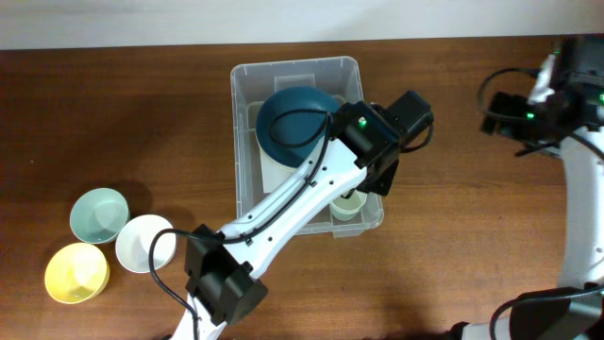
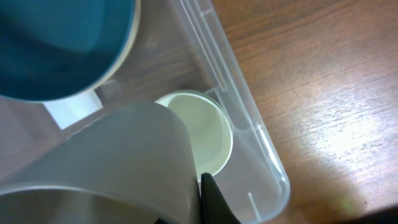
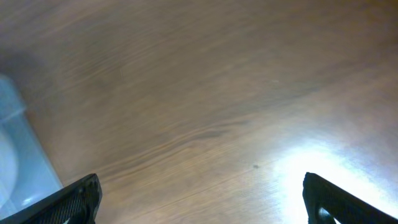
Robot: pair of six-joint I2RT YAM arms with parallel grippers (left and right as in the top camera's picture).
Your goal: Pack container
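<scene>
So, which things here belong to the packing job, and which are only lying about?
In the job: container; teal bowl and green cup inside it; whitish cup in the shut left pincer.
Lying about: mint bowl, white bowl, yellow bowl on the table, perhaps next; right pincer, open, moving.

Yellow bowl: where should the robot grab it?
Pinch the rim of the yellow bowl at its lower-left edge, coming down from above. It stands upright, mouth up, and the white bowl and mint bowl crowd its upper and right sides, so that edge is probably freest.
</scene>
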